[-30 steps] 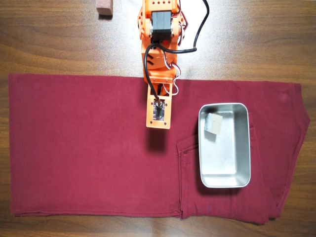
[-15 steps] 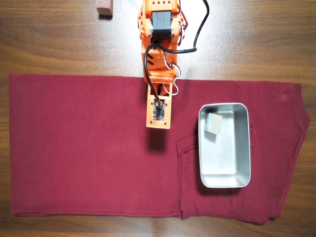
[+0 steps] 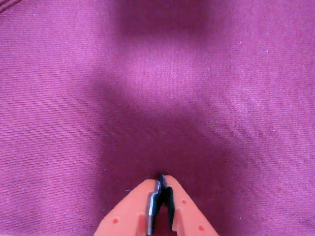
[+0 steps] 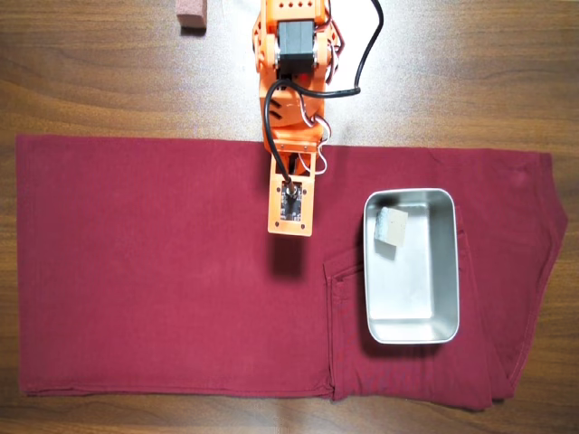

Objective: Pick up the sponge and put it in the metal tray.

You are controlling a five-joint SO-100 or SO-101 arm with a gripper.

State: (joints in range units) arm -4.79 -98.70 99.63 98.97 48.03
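Note:
The small pale sponge (image 4: 391, 227) lies inside the metal tray (image 4: 441, 271), near its top left corner in the overhead view. The tray rests on the dark red cloth (image 4: 154, 271). My orange gripper (image 4: 289, 231) hangs over the cloth to the left of the tray, apart from it. In the wrist view the gripper (image 3: 161, 181) is shut, its two orange fingers pressed together with nothing between them, and only red cloth (image 3: 157, 88) lies below. Neither sponge nor tray shows in the wrist view.
A pinkish-brown block (image 4: 191, 14) sits on the wooden table (image 4: 470, 72) at the top edge, left of the arm's base (image 4: 294, 54). A black cable (image 4: 366, 50) loops beside the arm. The cloth covers most of the table's width.

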